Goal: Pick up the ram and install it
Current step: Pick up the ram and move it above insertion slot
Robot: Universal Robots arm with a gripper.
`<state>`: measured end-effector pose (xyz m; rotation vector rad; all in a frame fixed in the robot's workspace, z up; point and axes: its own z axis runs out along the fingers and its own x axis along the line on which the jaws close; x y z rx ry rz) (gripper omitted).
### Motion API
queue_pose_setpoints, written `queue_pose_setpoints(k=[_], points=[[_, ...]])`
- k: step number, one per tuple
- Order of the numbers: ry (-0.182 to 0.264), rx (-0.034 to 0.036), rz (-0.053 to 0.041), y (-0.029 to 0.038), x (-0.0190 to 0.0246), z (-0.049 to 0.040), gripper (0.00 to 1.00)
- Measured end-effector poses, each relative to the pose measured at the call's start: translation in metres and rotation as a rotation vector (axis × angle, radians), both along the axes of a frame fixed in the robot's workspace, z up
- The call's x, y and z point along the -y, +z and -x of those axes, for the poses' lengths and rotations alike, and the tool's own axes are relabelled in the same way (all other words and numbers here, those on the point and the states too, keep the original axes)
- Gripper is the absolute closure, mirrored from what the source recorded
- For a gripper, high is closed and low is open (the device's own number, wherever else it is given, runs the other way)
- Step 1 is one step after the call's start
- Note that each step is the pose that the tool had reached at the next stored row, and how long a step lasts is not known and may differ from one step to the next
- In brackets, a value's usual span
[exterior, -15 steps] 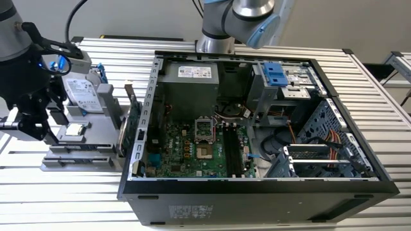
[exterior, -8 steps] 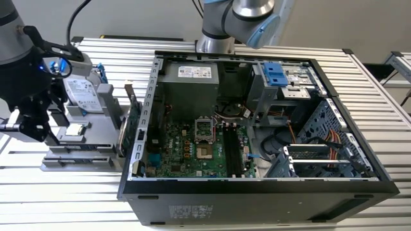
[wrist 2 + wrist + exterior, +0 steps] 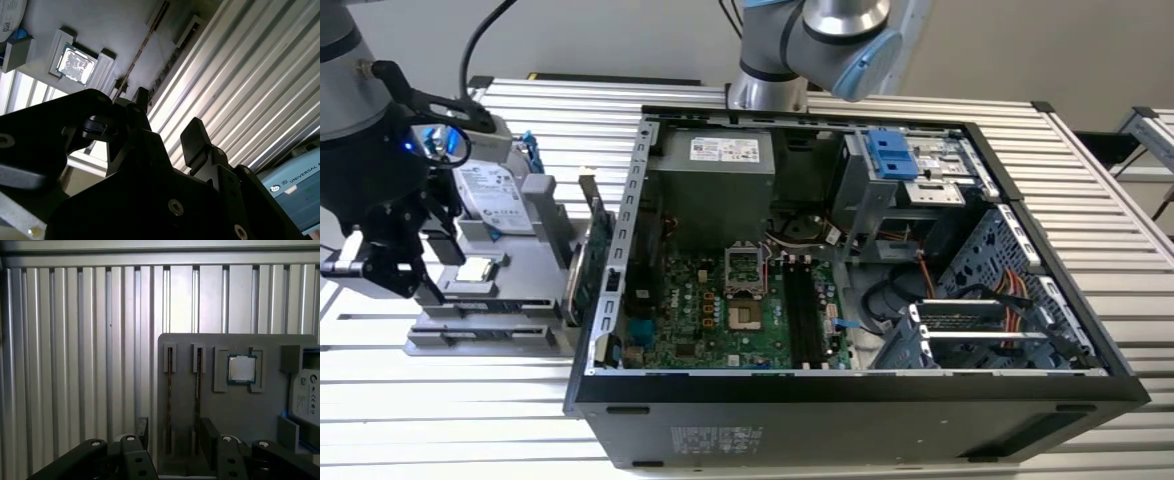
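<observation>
In the exterior view, a grey holder [image 3: 494, 310] sits on the slatted desk [image 3: 454, 400], just beside the open computer case [image 3: 854, 420]. Bare desk lies along the holder's other sides. The end effector [image 3: 384, 275] hangs over the holder's side away from the case, partly cut off at the picture's edge.

In the first wrist view its fingers [image 3: 210, 432] are spread and empty. The ram [image 3: 198, 385] stands on edge in a holder slot between another thin board [image 3: 169, 390] and the processor [image 3: 242, 368], beneath the end effector and apart from it. One end is hidden behind a finger.

In the second wrist view the ram is a thin dark line, and its chips cannot be made out.
</observation>
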<state>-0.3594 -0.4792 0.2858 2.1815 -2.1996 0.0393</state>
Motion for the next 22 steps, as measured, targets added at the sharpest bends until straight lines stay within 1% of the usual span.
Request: queue_pose_setpoints(k=[6,9,22], points=[[0.000,0.0002,0.0001,-0.0003,0.0000,0.0000,0.00],[0.000,0.0003,0.0000,-0.0017,0.0000,0.0000,0.00],[0.000,0.0001,0.0002,-0.0109,0.0000,0.0000,0.00]])
